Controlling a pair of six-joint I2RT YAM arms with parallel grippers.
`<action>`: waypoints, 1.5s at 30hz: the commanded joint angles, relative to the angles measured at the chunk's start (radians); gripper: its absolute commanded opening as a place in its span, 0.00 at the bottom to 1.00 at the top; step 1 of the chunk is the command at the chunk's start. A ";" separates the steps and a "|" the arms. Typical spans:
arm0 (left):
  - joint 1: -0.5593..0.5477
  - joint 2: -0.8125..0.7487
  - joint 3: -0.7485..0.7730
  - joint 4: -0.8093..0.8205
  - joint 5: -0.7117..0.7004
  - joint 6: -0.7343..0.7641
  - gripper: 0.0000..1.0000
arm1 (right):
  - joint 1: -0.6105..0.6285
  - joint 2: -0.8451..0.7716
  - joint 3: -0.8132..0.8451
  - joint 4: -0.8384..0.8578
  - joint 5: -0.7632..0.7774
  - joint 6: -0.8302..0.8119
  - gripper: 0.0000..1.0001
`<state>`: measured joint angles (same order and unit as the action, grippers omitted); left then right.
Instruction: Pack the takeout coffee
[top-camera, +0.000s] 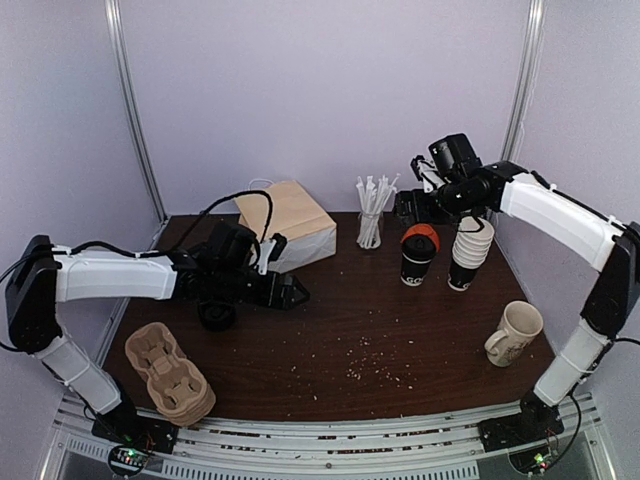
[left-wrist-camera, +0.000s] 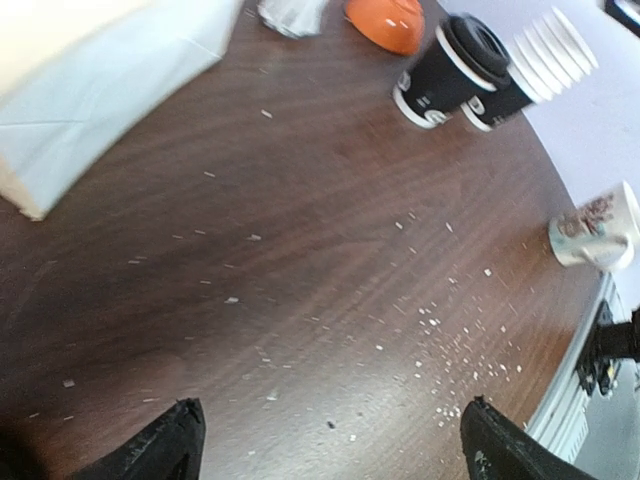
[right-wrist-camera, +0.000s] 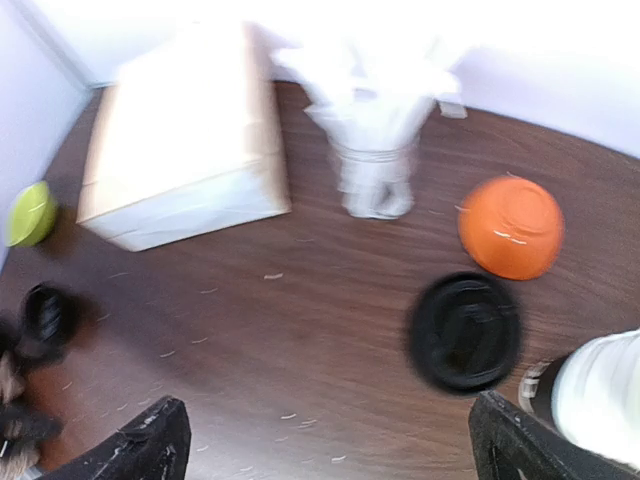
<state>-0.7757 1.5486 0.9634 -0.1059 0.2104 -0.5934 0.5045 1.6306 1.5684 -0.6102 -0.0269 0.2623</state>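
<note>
One takeout coffee (top-camera: 418, 260) stands upright, lid skyward, back right on my counter (top-camera: 350, 330), just beside one stack of white cups (top-camera: 470, 250). My right claw (right-wrist-camera: 325, 420) hangs spread above it; left claw (left-wrist-camera: 332, 410) spread too, both empty.

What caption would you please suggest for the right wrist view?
Right fingers open over the table; black cup ahead, near orange bowl and white cups, straws and bag beyond.

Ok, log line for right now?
left gripper: open, empty | right gripper: open, empty, hovering by takeout coffee | takeout coffee: upright on table beside white cup stack, not yet packed
</note>
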 joint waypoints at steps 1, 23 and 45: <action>0.057 -0.091 0.010 -0.068 -0.146 -0.050 0.92 | 0.199 -0.122 -0.211 0.146 0.023 0.013 1.00; 0.357 -0.403 0.010 -0.584 -0.365 -0.206 0.85 | 0.410 0.022 -0.586 0.741 -0.273 0.250 0.94; 0.359 -0.513 -0.062 -0.333 -0.262 -0.158 0.87 | 0.543 0.301 -0.189 0.780 -0.143 0.414 0.85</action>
<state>-0.4187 0.8917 0.8112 -0.6491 -0.0872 -0.8124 1.1007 1.9369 1.3590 0.1368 -0.3206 0.6018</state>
